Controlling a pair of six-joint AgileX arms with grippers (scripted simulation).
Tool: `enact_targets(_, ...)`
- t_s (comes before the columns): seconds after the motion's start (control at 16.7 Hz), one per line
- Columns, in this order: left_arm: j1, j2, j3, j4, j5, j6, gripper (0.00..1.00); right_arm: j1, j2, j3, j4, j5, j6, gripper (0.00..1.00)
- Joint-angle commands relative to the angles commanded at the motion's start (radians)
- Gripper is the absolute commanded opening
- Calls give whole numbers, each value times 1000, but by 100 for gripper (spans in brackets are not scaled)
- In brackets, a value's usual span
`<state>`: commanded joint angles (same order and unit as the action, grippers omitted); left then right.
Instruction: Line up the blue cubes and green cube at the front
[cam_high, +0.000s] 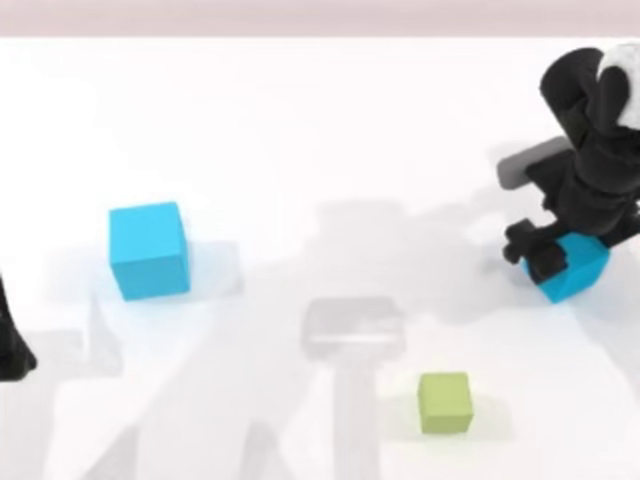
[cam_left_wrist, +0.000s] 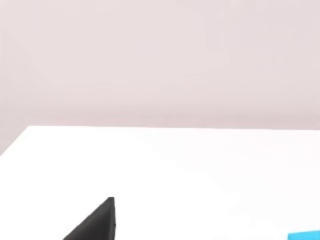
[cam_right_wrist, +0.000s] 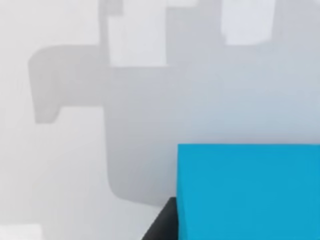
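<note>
Blue cube at the table's right (cam_high: 575, 272): in the top view it sits under the right gripper (cam_high: 540, 255), whose dark fingers reach it from its far side and appear closed on it; whether it is lifted clear of the table cannot be told. The other blue cube (cam_high: 149, 250) rests alone at the left, well apart. The green cube (cam_high: 444, 403) lies toward the front, right of centre, nearer the right gripper than the left arm (cam_high: 12, 340), which is parked at the left edge. Judged from this, the held cube must travel forward and leftward to reach the front row beside the green cube.

Left wrist view: one dark finger (cam_left_wrist: 97, 222) over bare table, with a sliver of blue cube (cam_left_wrist: 305, 235) at the edge; this gripper's opening cannot be told.

Right wrist view: the blue cube (cam_right_wrist: 250, 192) fills the near corner, one dark finger (cam_right_wrist: 162, 225) against its side, consistent with a grip.
</note>
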<state>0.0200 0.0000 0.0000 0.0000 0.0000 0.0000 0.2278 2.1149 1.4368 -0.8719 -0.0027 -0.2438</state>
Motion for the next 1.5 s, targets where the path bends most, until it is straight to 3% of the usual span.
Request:
enact_targets(0.42,0,0,0,0,0,0,100,6,-77,136,-218,0,-1,0)
enact_targets(0.84,0,0,0,0,0,0,100,27,-79,145,-230,0,36,0)
enact_targets(1.14,0,0,0,0,0,0,100,190,-84,148,-250,5,295,0)
enact_targets(1.5,0,0,0,0,0,0,100,464,-119,121,-273,13,805,0)
